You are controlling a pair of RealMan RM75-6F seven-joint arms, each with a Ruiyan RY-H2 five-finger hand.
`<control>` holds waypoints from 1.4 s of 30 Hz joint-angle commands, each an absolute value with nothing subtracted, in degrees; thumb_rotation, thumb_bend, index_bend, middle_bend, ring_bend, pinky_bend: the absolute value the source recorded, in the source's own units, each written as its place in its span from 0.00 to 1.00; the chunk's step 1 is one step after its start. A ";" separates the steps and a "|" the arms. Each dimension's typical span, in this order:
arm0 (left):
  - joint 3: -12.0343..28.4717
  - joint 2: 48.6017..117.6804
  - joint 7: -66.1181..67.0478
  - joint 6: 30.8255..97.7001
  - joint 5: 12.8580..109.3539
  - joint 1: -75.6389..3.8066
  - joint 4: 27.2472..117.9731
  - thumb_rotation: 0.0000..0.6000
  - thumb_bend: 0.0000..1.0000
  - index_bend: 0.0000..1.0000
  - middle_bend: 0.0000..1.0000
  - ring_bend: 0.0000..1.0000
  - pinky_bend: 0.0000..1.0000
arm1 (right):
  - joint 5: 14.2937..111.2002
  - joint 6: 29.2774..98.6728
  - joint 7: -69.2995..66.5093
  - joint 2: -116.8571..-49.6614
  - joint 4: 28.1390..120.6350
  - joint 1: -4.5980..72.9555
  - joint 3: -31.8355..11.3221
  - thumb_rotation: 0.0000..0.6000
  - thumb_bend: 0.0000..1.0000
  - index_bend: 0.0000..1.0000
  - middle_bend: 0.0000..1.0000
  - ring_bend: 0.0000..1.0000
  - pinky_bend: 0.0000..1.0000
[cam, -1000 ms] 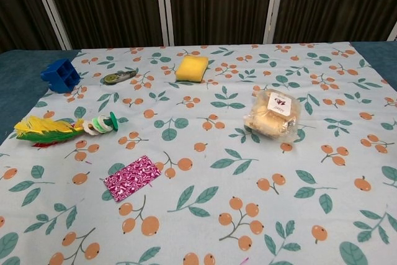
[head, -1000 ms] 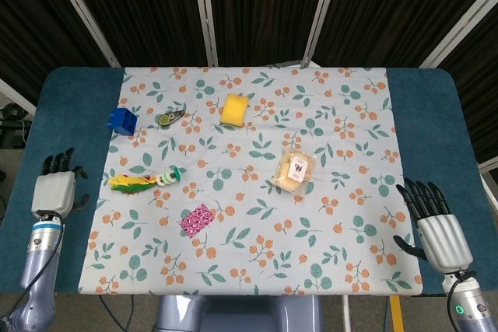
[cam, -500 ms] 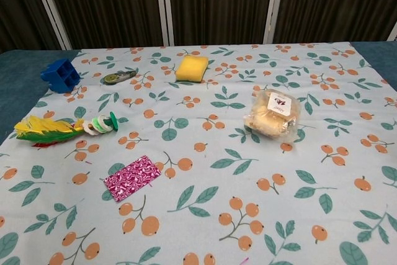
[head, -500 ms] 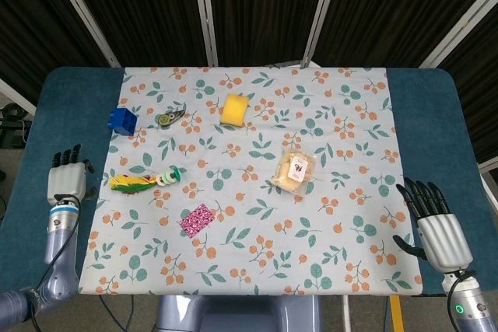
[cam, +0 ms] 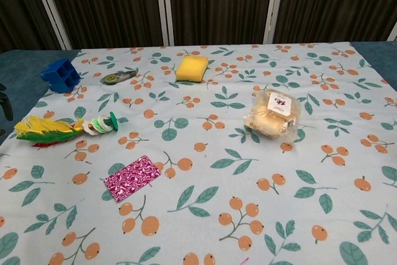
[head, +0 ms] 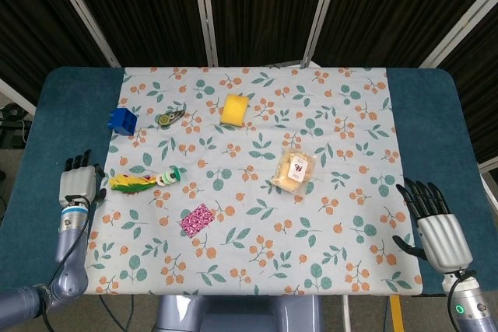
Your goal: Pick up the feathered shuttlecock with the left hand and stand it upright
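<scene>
The feathered shuttlecock [head: 142, 181] lies on its side on the floral cloth, yellow, green and red feathers pointing left, ringed base [cam: 102, 123] to the right. It shows again in the chest view [cam: 53, 129]. My left hand [head: 77, 183] hovers just left of the feather tips, fingers apart and empty; only a dark fingertip [cam: 5, 107] shows at the chest view's left edge. My right hand [head: 433, 224] hovers open at the table's front right, holding nothing.
A blue block [head: 122, 120], a small green tape dispenser [head: 170, 118] and a yellow sponge [head: 233, 109] sit behind the shuttlecock. A pink patterned packet [head: 197, 218] lies in front of it. A bagged snack [head: 295, 172] lies at centre right.
My left hand has moved right and slightly forward, closing in on the shuttlecock's feather end. The right hand and all objects stayed put.
</scene>
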State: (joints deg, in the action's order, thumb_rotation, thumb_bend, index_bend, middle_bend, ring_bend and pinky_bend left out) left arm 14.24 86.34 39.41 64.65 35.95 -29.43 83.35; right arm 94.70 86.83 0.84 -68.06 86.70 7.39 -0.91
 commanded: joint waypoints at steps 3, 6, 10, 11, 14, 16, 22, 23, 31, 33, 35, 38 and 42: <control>14.55 87.66 38.47 63.96 34.22 -30.17 82.27 1.00 0.42 0.42 0.00 0.00 0.00 | 94.57 86.74 0.77 -68.10 86.70 7.41 -0.95 1.00 0.09 0.00 0.00 0.00 0.00; 14.60 88.38 38.14 63.52 33.15 -30.73 82.29 1.00 0.45 0.43 0.00 0.00 0.00 | 94.51 86.69 0.63 -68.03 86.74 7.40 -0.94 1.00 0.09 0.00 0.00 0.00 0.00; 14.24 89.07 37.90 63.61 33.44 -31.18 81.91 1.00 0.47 0.43 0.00 0.00 0.00 | 94.59 86.73 0.56 -68.01 86.74 7.41 -0.93 1.00 0.09 0.00 0.00 0.00 0.00; 14.15 89.24 37.77 63.63 33.53 -31.28 81.83 1.00 0.47 0.43 0.00 0.00 0.00 | 94.59 86.73 0.52 -67.98 86.76 7.40 -0.92 1.00 0.09 0.00 0.00 0.00 0.00; 14.06 89.60 37.12 63.79 33.79 -31.39 81.78 1.00 0.48 0.44 0.00 0.00 0.00 | 94.60 86.76 0.51 -67.96 86.75 7.39 -0.91 1.00 0.09 0.00 0.00 0.00 0.00; 13.98 89.69 36.78 63.86 33.93 -31.43 81.89 1.00 0.49 0.44 0.00 0.00 0.00 | 94.59 86.76 0.46 -67.96 86.74 7.38 -0.91 1.00 0.09 0.00 0.00 0.00 0.00; 14.07 89.51 35.99 63.96 33.73 -31.49 82.35 1.00 0.50 0.45 0.00 0.00 0.00 | 94.63 86.80 0.45 -67.98 86.72 7.38 -0.92 1.00 0.09 0.00 0.00 0.00 0.00; 14.12 89.40 35.84 63.87 33.52 -31.50 82.45 1.00 0.50 0.45 0.00 0.00 0.00 | 94.64 86.79 0.49 -67.99 86.73 7.39 -0.92 1.00 0.09 0.00 0.00 0.00 0.00; 13.81 89.05 35.10 63.79 32.45 -31.53 82.95 1.00 0.50 0.49 0.00 0.00 0.00 | 94.63 86.83 0.65 -68.01 86.78 7.35 -0.92 1.00 0.09 0.00 0.00 0.00 0.00; 13.57 89.18 34.90 63.93 32.50 -31.51 82.88 1.00 0.50 0.51 0.00 0.00 0.00 | 94.65 86.86 0.69 -67.99 86.79 7.32 -0.90 1.00 0.09 0.00 0.00 0.00 0.00; 13.38 89.31 34.84 64.06 32.54 -31.54 82.75 1.00 0.50 0.52 0.00 0.00 0.00 | 94.67 86.89 0.69 -68.00 86.79 7.33 -0.92 1.00 0.09 0.00 0.00 0.00 0.00; 13.19 89.45 34.84 64.27 32.58 -31.59 82.61 1.00 0.50 0.53 0.00 0.00 0.00 | 94.65 86.87 0.62 -68.00 86.79 7.32 -0.91 1.00 0.09 0.00 0.00 0.00 0.00; 13.19 89.57 34.63 64.47 32.58 -31.65 82.55 1.00 0.50 0.56 0.00 0.00 0.00 | 94.63 86.85 0.58 -68.00 86.76 7.34 -0.93 1.00 0.09 0.00 0.00 0.00 0.00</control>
State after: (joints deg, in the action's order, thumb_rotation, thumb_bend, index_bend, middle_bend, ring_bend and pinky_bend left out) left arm 13.18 89.56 34.65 64.45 32.57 -31.64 82.55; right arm 94.63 86.84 0.58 -68.00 86.76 7.34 -0.93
